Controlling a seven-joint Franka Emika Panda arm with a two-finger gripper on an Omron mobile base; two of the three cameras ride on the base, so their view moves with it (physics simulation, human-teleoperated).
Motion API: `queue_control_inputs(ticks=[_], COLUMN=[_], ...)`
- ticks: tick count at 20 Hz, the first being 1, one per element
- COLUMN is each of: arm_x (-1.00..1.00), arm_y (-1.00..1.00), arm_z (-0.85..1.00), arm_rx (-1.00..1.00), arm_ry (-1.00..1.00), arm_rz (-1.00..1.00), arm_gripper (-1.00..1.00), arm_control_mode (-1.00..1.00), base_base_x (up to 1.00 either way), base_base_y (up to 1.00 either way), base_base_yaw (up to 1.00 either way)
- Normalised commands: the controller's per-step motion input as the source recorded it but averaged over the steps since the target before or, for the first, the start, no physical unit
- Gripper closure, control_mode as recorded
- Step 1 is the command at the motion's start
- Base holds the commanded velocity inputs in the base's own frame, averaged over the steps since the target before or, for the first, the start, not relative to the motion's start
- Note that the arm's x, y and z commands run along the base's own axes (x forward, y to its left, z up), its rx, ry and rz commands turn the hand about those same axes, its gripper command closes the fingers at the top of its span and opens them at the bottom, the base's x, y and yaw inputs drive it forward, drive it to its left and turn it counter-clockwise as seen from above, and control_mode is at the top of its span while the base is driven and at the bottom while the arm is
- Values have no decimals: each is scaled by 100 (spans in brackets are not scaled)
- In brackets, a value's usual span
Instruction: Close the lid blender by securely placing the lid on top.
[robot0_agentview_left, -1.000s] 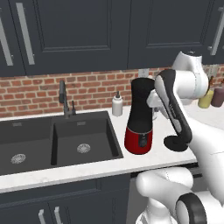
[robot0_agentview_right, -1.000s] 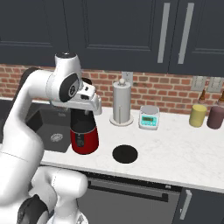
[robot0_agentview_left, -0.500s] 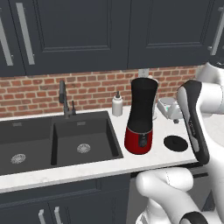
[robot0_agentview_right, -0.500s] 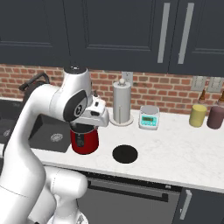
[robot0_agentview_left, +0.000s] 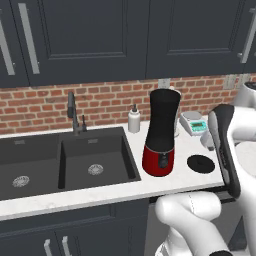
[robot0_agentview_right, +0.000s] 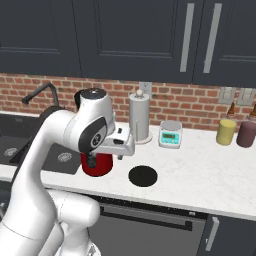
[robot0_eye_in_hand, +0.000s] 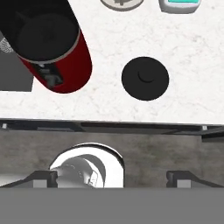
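The blender (robot0_agentview_left: 161, 135), a tall black jar on a glossy red base, stands open-topped on the counter right of the sink. The arm hides most of it in the right base view, where its red base (robot0_agentview_right: 98, 165) shows. The lid (robot0_agentview_left: 200, 163), a flat black disc with a small central knob, lies on the white counter just right of the blender (robot0_eye_in_hand: 48, 43). My gripper (robot0_eye_in_hand: 112, 179) hangs above the counter's front edge, open wide with nothing between its fingertips (robot0_eye_in_hand: 41, 178). From there the lid (robot0_eye_in_hand: 145, 78) lies ahead, slightly right of centre. My hand (robot0_agentview_right: 122, 145) hovers left of the lid (robot0_agentview_right: 143, 176).
A white-and-teal scale (robot0_agentview_right: 170, 134) and a paper towel roll (robot0_agentview_right: 140, 119) stand behind the lid. A soap bottle (robot0_agentview_left: 133, 120), faucet (robot0_agentview_left: 73, 112) and double sink (robot0_agentview_left: 65, 160) are to the left. Yellow (robot0_agentview_right: 226, 132) and purple (robot0_agentview_right: 246, 134) jars stand far right.
The arm has swung away from the blender's jar, out toward the counter's front edge near the lid. The jaws have spread slightly wider. Blender and lid have not moved.
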Motion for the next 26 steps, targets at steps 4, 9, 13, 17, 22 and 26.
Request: queue_control_inputs(ticks=[4,9,13,17,22,26], arm_x=[0,0,3,13,16,14], arm_y=[-41,-46,-29,-4,0,0], arm_z=[-43,-33,-18,-8,-2,-5], arm_rx=[-1,0,1,3,3,1], arm_ry=[0,0,0,0,0,0], arm_rz=[0,0,0,0,0,2], arm_gripper=[-100,-100,-100,-100,-100,-100], arm_control_mode=[-100,-100,-100,-100,-100,-100], base_base_x=[0,0,0,0,0,0], base_base_y=[0,0,0,0,0,0], base_base_yaw=[0,0,0,0,0,0])
